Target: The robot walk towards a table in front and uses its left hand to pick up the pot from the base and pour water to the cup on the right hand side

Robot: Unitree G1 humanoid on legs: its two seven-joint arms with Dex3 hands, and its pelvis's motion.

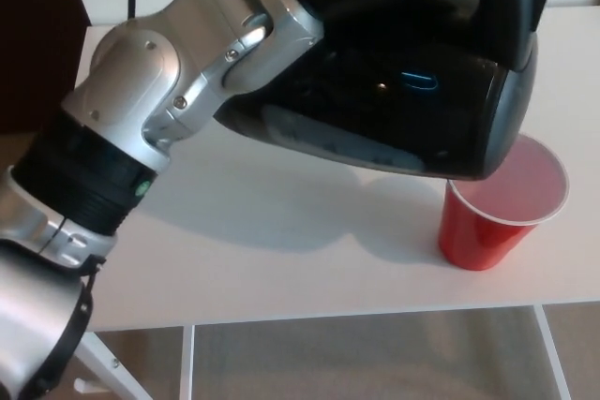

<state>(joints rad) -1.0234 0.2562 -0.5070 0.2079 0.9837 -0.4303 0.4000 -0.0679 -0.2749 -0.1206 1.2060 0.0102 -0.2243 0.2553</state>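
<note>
left arm [141, 110] | silver metal shells | dark screws | black ribbed cuff | small green dot

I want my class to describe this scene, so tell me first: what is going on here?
The robot's left arm holds a black kettle tipped on its side above a white table. The kettle's lower front edge hangs over the rim of a red cup standing on the table at the right. No stream of water is visible. The hand itself is hidden behind the kettle.
</note>
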